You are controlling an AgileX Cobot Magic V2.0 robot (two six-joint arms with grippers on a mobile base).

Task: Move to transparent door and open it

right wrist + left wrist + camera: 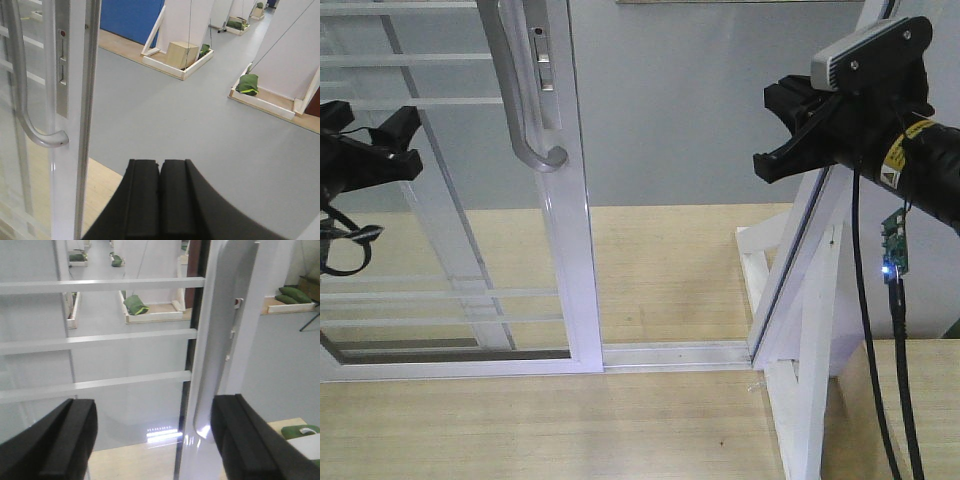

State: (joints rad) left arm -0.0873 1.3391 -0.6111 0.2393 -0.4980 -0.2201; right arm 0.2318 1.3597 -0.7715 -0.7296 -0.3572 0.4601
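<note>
The transparent door (440,200) fills the left of the front view: clear glass, white frame, thin white bars. Its curved silver handle (525,90) sits on its right edge. A gap stands between that edge and the white jamb on the right. My left gripper (413,143) is open and empty, in front of the glass, left of the handle. In the left wrist view it (155,435) faces the glass, with the handle (220,340) near its right finger. My right gripper (767,162) is shut and empty, in the gap right of the door. The right wrist view shows it (160,170) with the handle (25,100) to its left.
A white jamb and slanted post (800,300) stand on the right. A floor track (670,352) runs between door and jamb. A cable (895,330) hangs from my right arm. Beyond the door lie grey floor, white partitions, a cardboard box (182,52) and green bags (248,84).
</note>
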